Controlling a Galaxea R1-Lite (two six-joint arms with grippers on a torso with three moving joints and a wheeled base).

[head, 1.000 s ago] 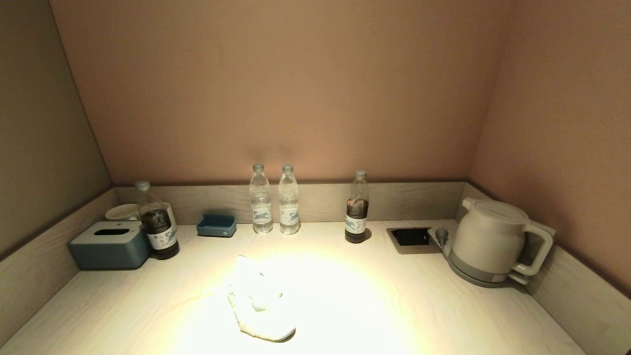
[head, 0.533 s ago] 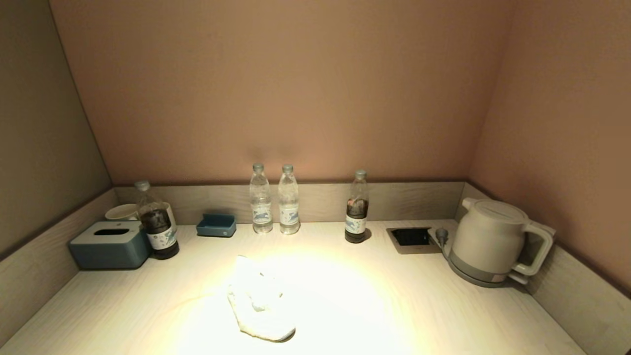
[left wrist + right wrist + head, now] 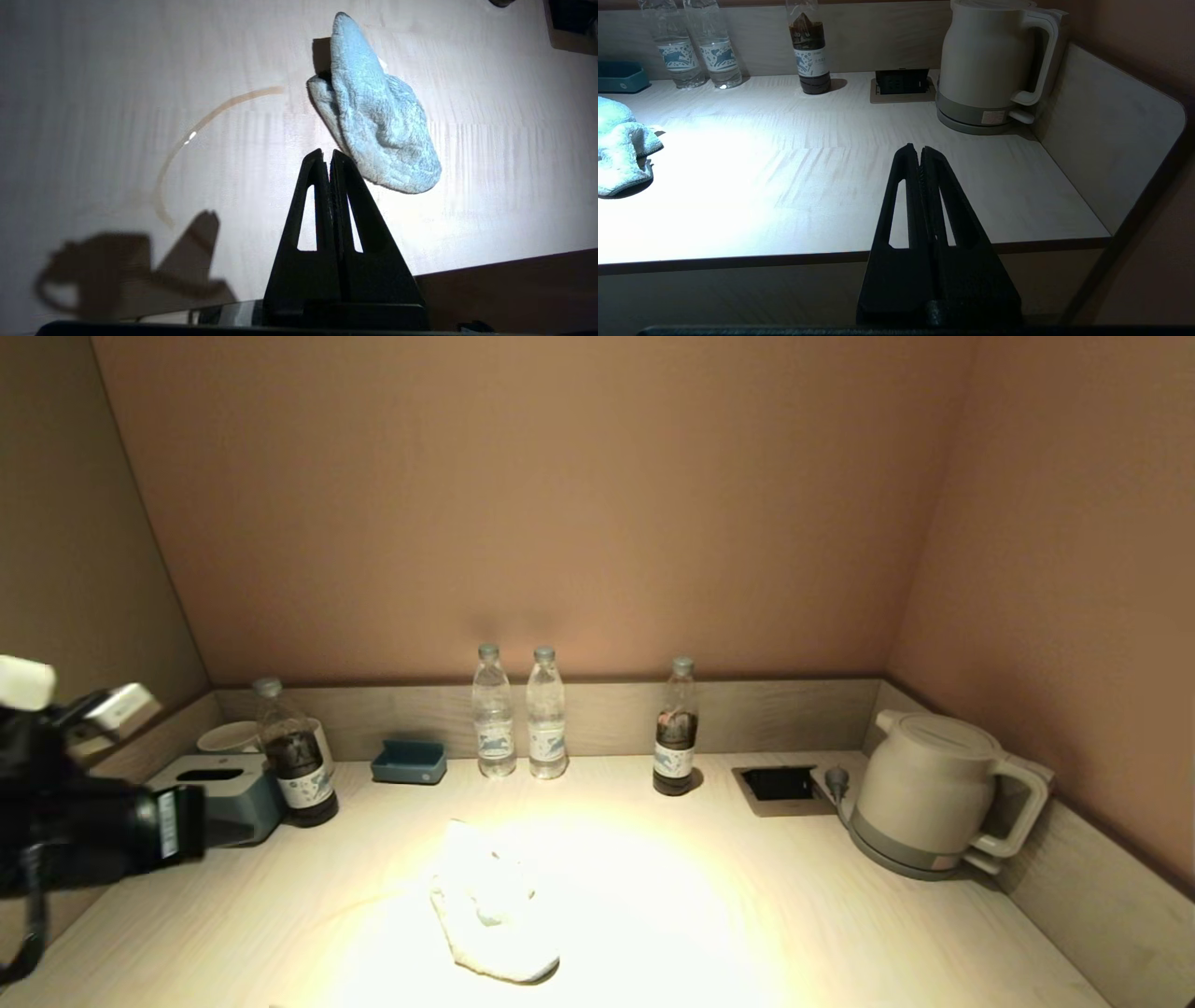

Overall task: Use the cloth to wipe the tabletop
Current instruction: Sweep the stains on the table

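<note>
A crumpled pale cloth [image 3: 490, 905] lies on the light wooden tabletop [image 3: 794, 915], front centre, under a bright light spot. It also shows in the left wrist view [image 3: 378, 126] and the right wrist view [image 3: 621, 154]. My left arm [image 3: 93, 831] hangs above the table's left side. My left gripper [image 3: 327, 154] is shut and empty, above the table and short of the cloth. A thin brown curved mark [image 3: 196, 130] is on the tabletop beside the cloth. My right gripper [image 3: 920, 150] is shut and empty, held off the table's front edge, right of the cloth.
Along the back stand two clear water bottles [image 3: 520, 714], a dark-drink bottle [image 3: 676, 733] and a small blue tray [image 3: 409, 762]. At the left are another dark bottle [image 3: 294, 756], a blue tissue box [image 3: 229, 793] and a cup [image 3: 229, 737]. A kettle [image 3: 934, 793] and socket recess [image 3: 780, 786] are at the right.
My left arm has come into the head view from the left and now hangs over the table's left side. The cloth and the other objects have not moved.
</note>
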